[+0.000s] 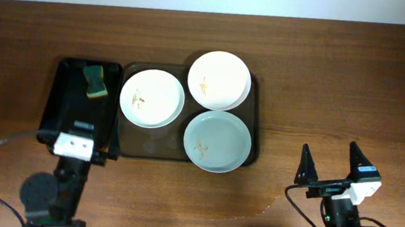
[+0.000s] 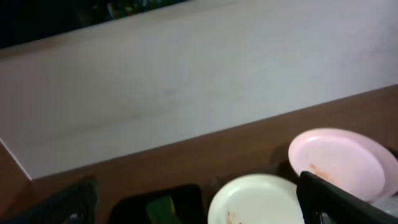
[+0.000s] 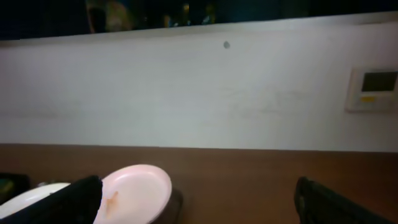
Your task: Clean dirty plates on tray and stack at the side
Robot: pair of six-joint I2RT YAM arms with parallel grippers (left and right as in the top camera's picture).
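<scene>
Three plates lie on the grey-brown tray (image 1: 254, 137). The left plate (image 1: 152, 97) and the far right plate (image 1: 219, 80) have brown smears, and so does the bluish near plate (image 1: 217, 140). My left gripper (image 1: 79, 133) is open and empty over the near end of a black tray, left of the plates. In the left wrist view, my left gripper (image 2: 199, 204) faces the left plate (image 2: 255, 199) and the far plate (image 2: 339, 158). My right gripper (image 1: 329, 157) is open and empty over bare table, right of the tray. In the right wrist view, my right gripper (image 3: 205, 202) sees the far plate (image 3: 134, 190).
A smaller black tray (image 1: 66, 93) stands left of the grey-brown tray and holds a green and yellow sponge (image 1: 96, 81), also seen in the left wrist view (image 2: 158, 206). A white wall runs behind the brown wooden table (image 1: 340, 82).
</scene>
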